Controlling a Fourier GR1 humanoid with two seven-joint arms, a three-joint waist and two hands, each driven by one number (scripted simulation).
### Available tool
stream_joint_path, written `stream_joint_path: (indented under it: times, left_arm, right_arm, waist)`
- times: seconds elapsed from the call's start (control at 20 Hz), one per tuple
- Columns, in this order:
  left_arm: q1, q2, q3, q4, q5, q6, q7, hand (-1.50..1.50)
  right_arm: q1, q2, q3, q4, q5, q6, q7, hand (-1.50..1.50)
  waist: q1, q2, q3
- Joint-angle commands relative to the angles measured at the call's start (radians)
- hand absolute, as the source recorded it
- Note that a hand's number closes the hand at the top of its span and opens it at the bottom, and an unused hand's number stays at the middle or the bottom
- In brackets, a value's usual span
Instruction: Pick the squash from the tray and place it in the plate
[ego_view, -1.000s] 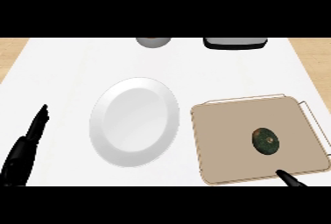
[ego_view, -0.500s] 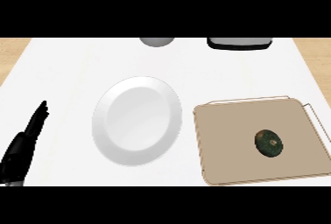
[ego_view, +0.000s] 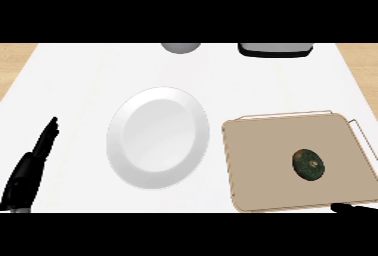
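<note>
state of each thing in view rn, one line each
squash: lying in the tray, right of centre, not held
tray: flat on the counter, right of the plate
plate: on the counter, nothing on it
left hand: open, fingers straight, at the lower left edge, holding nothing
right hand: only a tip shows at the lower right, near the tray's corner

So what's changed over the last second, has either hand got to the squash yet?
No. The right hand showed at the tray's lower right corner a second ago, dropped out of view, and now its fingertips show there again. Nothing was taken hold of. The squash lies where it was in the tray, the plate has not moved, and the left hand rests open at the left edge.
</note>
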Motion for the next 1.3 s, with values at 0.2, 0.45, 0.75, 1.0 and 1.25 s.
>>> stream_joint_path:
  times: [0.2,0.45,0.75,1.0,1.25]
  left_arm:
    - [-0.004,-0.018,0.013,-0.011,-0.022,-0.009,0.007,0.00]
    - [0.025,-0.020,0.063,-0.003,-0.025,-0.043,-0.010,0.00]
    - [-0.071,-0.063,0.096,0.120,-0.069,-0.075,-0.036,0.00]
    - [-0.049,-0.082,0.104,0.022,-0.087,-0.093,0.035,0.00]
    - [0.012,-0.097,0.117,-0.011,-0.117,-0.104,0.009,0.00]
  right_arm:
    - [-0.118,-0.042,0.106,0.169,0.077,0.184,0.097,-1.50]
    - [-0.183,0.029,0.078,0.315,0.109,0.291,0.014,-1.50]
    - [-0.239,0.133,0.083,0.348,0.178,0.363,0.038,-1.50]
    - [-0.307,0.224,0.092,0.461,0.244,0.418,0.007,-1.50]
    - [-0.387,0.305,0.106,0.547,0.330,0.418,0.051,-1.50]
  waist:
    - [-0.002,-0.001,0.001]
    - [-0.007,-0.003,0.001]
    - [-0.014,-0.002,0.001]
    - [-0.011,-0.002,0.001]
    - [-0.006,-0.002,0.001]
